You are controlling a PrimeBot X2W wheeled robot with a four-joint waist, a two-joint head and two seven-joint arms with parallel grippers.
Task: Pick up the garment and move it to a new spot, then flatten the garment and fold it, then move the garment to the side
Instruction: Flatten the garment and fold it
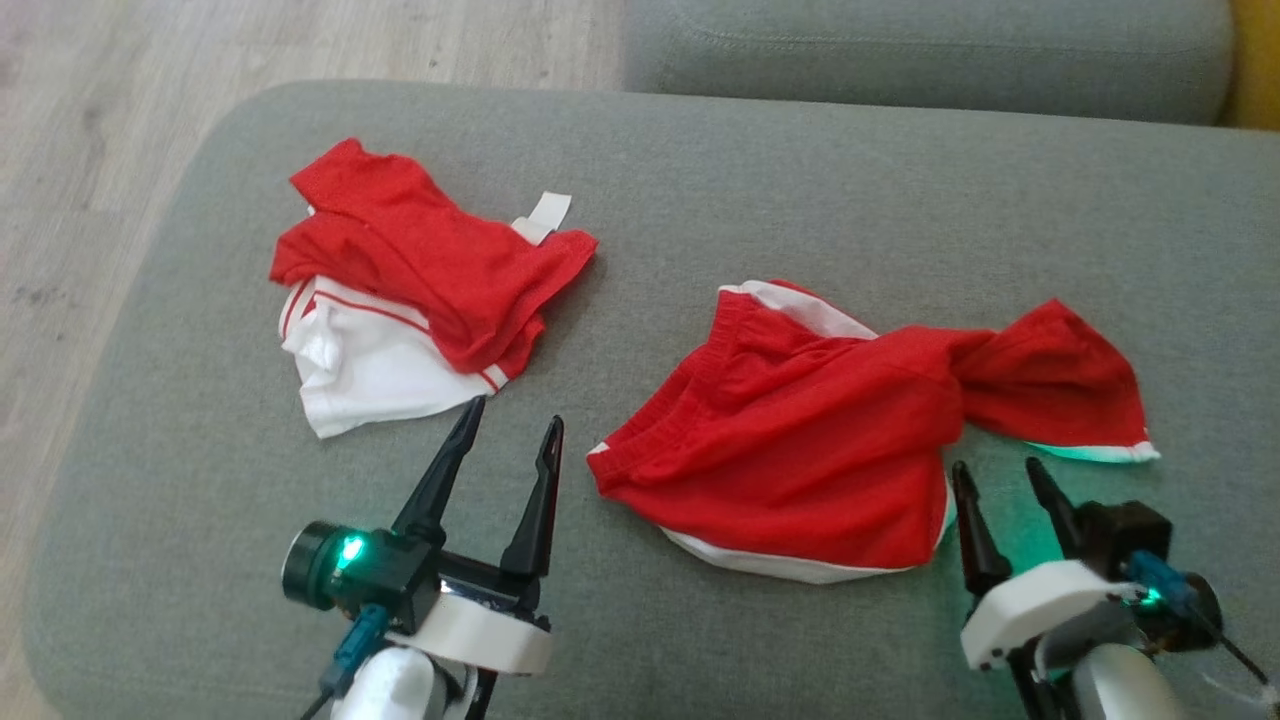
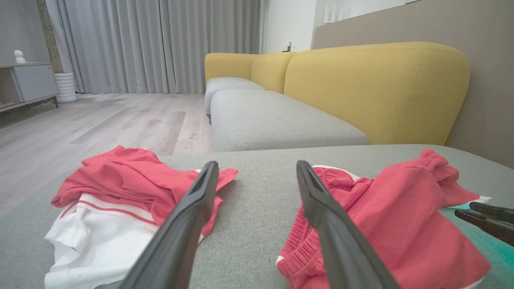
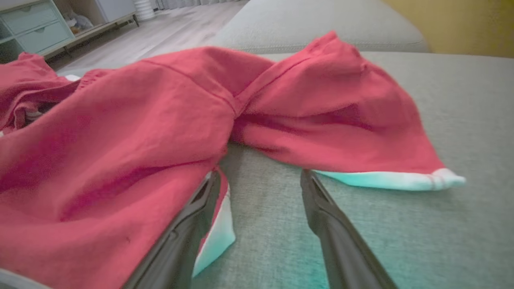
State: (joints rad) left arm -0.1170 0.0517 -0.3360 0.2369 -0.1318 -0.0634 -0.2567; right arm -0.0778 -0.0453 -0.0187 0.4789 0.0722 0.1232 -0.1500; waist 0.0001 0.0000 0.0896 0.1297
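Note:
A red garment with white trim, shorts by the look of its elastic waistband, lies rumpled and twisted on the grey cushion, right of centre. My left gripper is open, hovering just left of its waistband with nothing between the fingers. The right gripper is open too, at the garment's near right edge below the twisted leg. In the left wrist view the garment is right of my open left gripper. From the right wrist, the garment spreads just beyond my open right gripper, whose left finger touches the white hem.
A second red and white garment lies bunched at the cushion's left, also in the left wrist view. Wooden floor lies beyond the cushion's left edge. Another grey cushion and a yellow backrest stand behind.

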